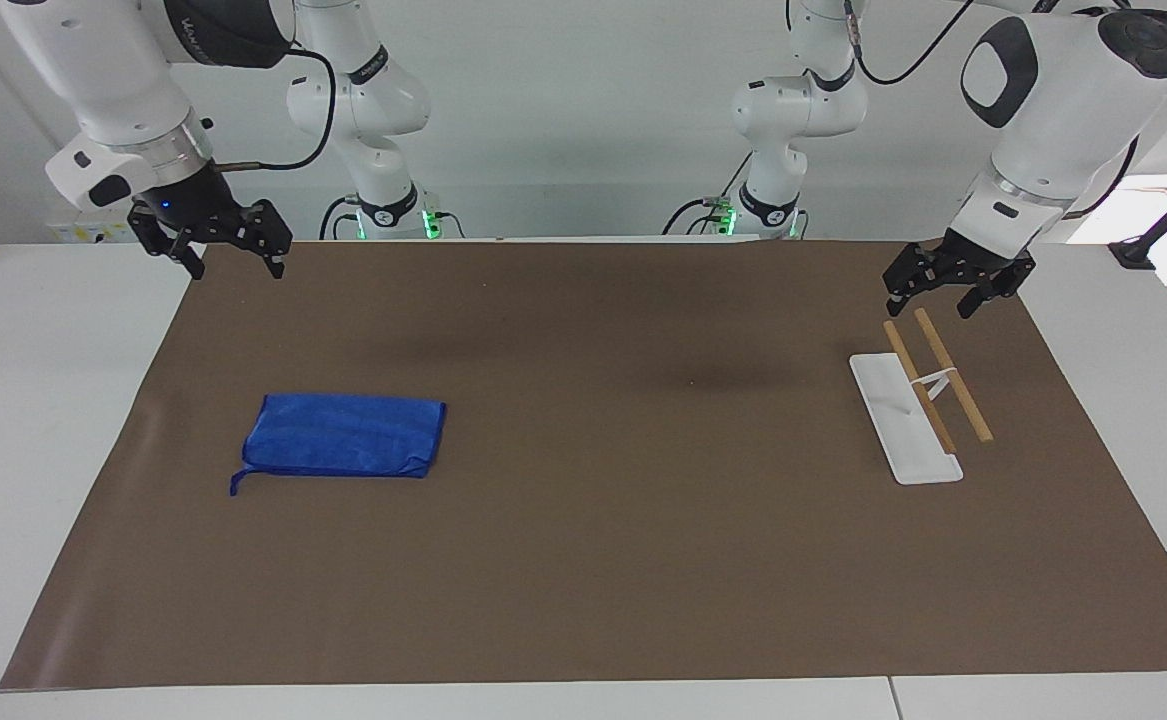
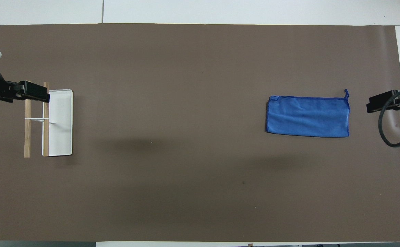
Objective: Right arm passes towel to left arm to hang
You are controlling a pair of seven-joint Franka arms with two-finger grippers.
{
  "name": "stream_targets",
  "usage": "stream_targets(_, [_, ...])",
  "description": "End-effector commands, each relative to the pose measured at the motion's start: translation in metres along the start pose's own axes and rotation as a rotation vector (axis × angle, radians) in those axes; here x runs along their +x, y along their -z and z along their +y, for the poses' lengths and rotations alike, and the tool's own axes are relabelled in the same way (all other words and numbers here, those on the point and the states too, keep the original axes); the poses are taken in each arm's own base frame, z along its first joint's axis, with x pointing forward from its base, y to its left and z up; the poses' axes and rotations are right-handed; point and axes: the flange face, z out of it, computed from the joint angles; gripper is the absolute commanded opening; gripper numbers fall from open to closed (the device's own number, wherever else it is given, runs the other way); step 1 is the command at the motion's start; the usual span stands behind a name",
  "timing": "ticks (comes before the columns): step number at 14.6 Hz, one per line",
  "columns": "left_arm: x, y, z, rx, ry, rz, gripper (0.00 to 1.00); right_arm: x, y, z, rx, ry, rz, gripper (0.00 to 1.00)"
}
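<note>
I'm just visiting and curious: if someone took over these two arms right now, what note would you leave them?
Right gripper: open, holding nothing, raised over the mat's edge at its own end.
Left gripper: open, holding nothing, over the white-based rack with two wooden rails.
Folded royal-blue cloth towel: flat on the brown mat, toward the right arm's end, untouched.
Done: nothing.
Left: right arm picks up the towel, hands it over, left arm hangs it.

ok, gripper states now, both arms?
Left gripper: open, empty, over the towel rack.
Right gripper: open, empty; towel lies untouched on the mat.
</note>
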Motion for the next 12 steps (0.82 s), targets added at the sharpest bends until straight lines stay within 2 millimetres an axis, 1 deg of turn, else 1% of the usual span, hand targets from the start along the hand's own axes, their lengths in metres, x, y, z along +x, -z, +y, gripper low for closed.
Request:
stream_targets(1, [-0.003,0.005,-0.003,0.019,-0.003,-0.004,1.00,-0.005,0.002,0.003,-0.006,0.020,0.004,1.00])
stream_targets(6, [-0.003,0.006,-0.003,0.019,-0.003,-0.003,1.00,-0.005,0.002,0.007,0.001,0.014,0.004,1.00])
stream_targets(7, [-0.003,0.005,-0.003,0.021,-0.003,-0.004,1.00,-0.005,-0.001,0.007,0.001,0.006,-0.002,1.00])
stream_targets(8, [-0.003,0.005,-0.003,0.019,-0.003,-0.004,1.00,-0.007,-0.009,0.006,0.002,0.005,-0.010,1.00])
stream_targets(10, [-0.003,0.006,-0.003,0.021,-0.003,-0.003,1.00,-0.016,-0.027,0.011,0.005,0.005,0.025,1.00])
stream_targets(11, [-0.003,0.006,-0.003,0.019,-0.003,-0.003,1.00,-0.014,-0.029,0.020,0.002,-0.009,0.045,1.00])
stream_targets(12, [-0.003,0.005,-0.003,0.019,-0.003,-0.004,1.00,-0.012,-0.036,0.025,0.003,-0.018,0.067,1.00])
